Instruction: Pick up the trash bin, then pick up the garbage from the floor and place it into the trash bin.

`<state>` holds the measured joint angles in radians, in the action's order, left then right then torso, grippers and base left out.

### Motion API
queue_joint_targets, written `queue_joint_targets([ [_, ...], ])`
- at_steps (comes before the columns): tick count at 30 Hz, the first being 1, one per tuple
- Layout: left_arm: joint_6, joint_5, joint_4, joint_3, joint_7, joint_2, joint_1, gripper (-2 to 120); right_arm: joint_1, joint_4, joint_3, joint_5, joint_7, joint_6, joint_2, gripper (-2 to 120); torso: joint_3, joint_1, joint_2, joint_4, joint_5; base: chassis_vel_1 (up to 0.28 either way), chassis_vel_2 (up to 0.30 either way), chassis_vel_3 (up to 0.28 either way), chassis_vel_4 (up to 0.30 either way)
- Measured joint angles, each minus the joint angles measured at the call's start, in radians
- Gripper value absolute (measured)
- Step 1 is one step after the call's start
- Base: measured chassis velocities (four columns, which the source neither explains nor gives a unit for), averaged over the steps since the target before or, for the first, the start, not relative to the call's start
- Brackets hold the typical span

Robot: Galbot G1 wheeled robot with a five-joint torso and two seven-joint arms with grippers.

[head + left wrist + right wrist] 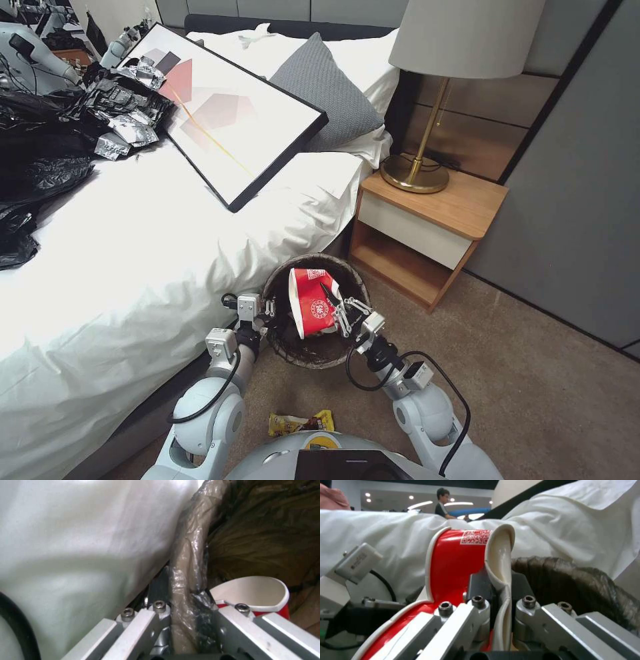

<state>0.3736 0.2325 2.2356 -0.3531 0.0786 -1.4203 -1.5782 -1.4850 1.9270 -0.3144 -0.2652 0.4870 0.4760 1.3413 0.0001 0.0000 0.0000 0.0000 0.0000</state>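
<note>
The trash bin (287,340), round with a dark brown liner over its rim, hangs just above the carpet beside the bed. My left gripper (269,309) is shut on the near-left part of the bin's rim; in the left wrist view the left gripper (181,590) pinches the liner-covered rim (186,555). My right gripper (335,298) is shut on the lip of a red-and-white paper cup (312,303), held tilted over the bin's mouth. In the right wrist view the right gripper (500,586) squeezes the cup (456,562) flat at its lip, with the bin's rim (573,580) behind. A yellow snack wrapper (301,422) lies on the carpet near my base.
The bed (133,267) with white sheets runs along the left, carrying a framed picture (227,113), a grey pillow (323,90) and black plastic bags (40,160). A wooden nightstand (427,227) with a brass lamp (427,153) stands behind the bin. Open carpet (533,387) lies to the right.
</note>
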Motion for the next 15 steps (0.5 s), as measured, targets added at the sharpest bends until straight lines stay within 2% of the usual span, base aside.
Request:
queue_joint_targets([
  [2,0.000,0.000,0.000,0.001,0.000,-0.001,0.000,0,0.001,-0.003,0.001,0.006,-0.004,-0.004,0.000,4,0.000,0.000,0.000,0.0000,0.0000,0.000,0.000,0.000,0.000],
  [5,0.000,-0.001,0.000,0.004,0.000,-0.002,0.000,0,0.002,-0.015,-0.001,0.035,-0.008,-0.008,0.003,18,0.000,0.000,0.000,0.0000,0.0000,0.000,0.000,0.000,0.000],
  [6,0.000,-0.001,0.000,0.004,0.000,-0.002,0.000,0,0.002,-0.015,-0.001,0.035,-0.008,-0.008,0.003,18,0.000,0.000,0.000,0.0000,0.0000,0.000,0.000,0.000,0.000],
  [9,0.001,-0.001,0.000,0.004,0.000,-0.002,0.002,0,-0.001,-0.023,-0.002,0.045,-0.008,-0.008,0.006,34,0.000,0.000,0.000,0.0000,0.0001,0.000,0.000,0.000,0.000],
  [14,0.001,0.000,0.000,0.004,0.000,-0.002,0.002,0,-0.003,-0.024,-0.002,0.049,-0.008,-0.007,0.007,46,0.000,0.000,0.000,0.0000,0.0001,0.000,0.000,0.000,0.000],
  [15,0.001,0.000,0.000,0.004,0.000,-0.002,0.002,0,-0.003,-0.024,-0.002,0.051,-0.007,-0.006,0.008,52,0.000,0.000,0.000,-0.0001,0.0000,0.000,0.000,0.000,0.000],
])
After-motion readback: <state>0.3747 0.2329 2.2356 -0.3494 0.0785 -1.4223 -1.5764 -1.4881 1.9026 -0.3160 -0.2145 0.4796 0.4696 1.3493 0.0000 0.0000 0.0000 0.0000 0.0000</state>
